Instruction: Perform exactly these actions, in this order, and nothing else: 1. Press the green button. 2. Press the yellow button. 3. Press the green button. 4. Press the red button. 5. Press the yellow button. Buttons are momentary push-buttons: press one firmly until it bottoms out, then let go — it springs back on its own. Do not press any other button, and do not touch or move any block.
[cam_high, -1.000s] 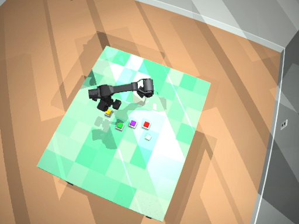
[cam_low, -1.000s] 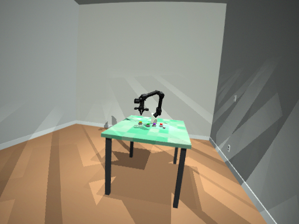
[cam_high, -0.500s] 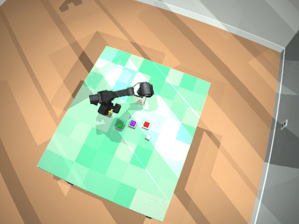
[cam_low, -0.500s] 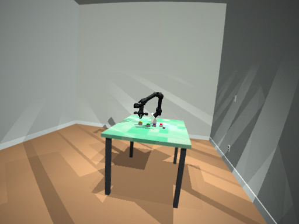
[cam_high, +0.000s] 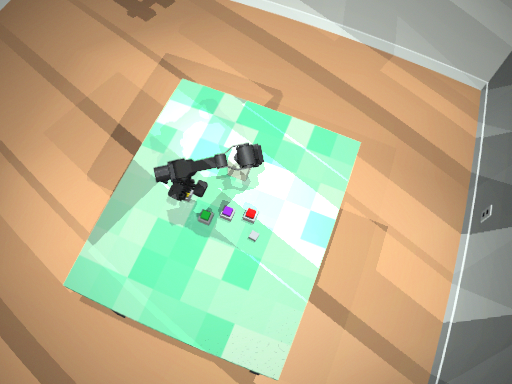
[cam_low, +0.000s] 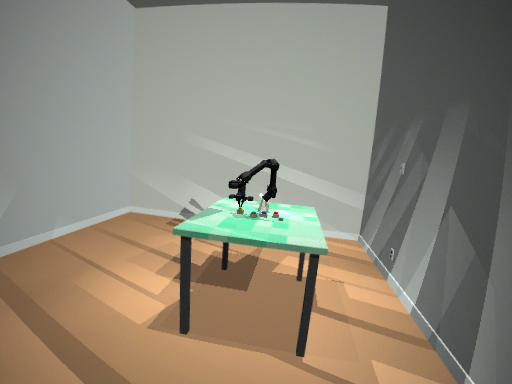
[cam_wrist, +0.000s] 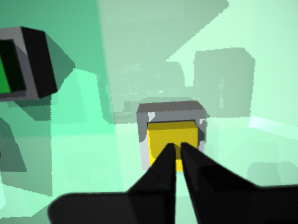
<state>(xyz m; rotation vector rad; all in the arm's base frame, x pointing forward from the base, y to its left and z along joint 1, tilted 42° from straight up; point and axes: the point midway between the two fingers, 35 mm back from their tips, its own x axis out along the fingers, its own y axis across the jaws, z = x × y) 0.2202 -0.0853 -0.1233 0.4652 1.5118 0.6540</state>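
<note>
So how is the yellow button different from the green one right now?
The yellow button has the closed tool with its tips right on or just over it; the green button stands free, off to the side. In the wrist view the yellow one sits centred and whole, while the green one is cut off at the left edge. Both are square caps in grey housings on the table.
</note>
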